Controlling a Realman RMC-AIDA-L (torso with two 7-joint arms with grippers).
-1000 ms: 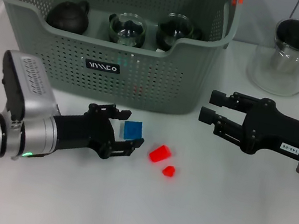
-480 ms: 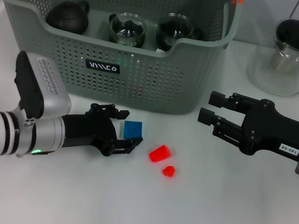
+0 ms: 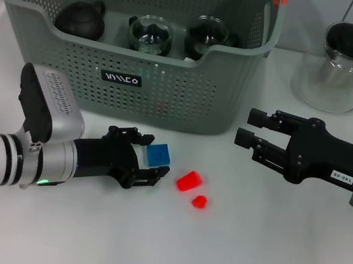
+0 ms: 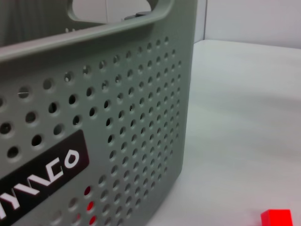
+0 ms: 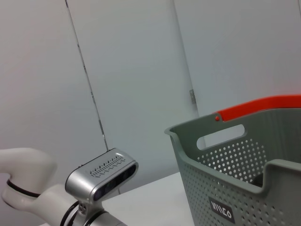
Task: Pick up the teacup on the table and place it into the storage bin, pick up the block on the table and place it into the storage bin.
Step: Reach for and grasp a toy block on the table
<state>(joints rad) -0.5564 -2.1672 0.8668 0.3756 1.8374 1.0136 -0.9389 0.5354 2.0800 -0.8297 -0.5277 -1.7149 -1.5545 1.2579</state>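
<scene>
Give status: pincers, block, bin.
Left pincer open, straddling the blue block on the table, not lifted. Right pincer open, idle beside the storage bin. Two red blocks close by; bin opening unobstructed.

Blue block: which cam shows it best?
The head view. It shows the whole blue block on the table between the open fingers of the left gripper, in front of the storage bin. The left wrist view shows only the bin wall and a red piece, and the right wrist view shows the bin and the left arm; neither shows the block.
</scene>
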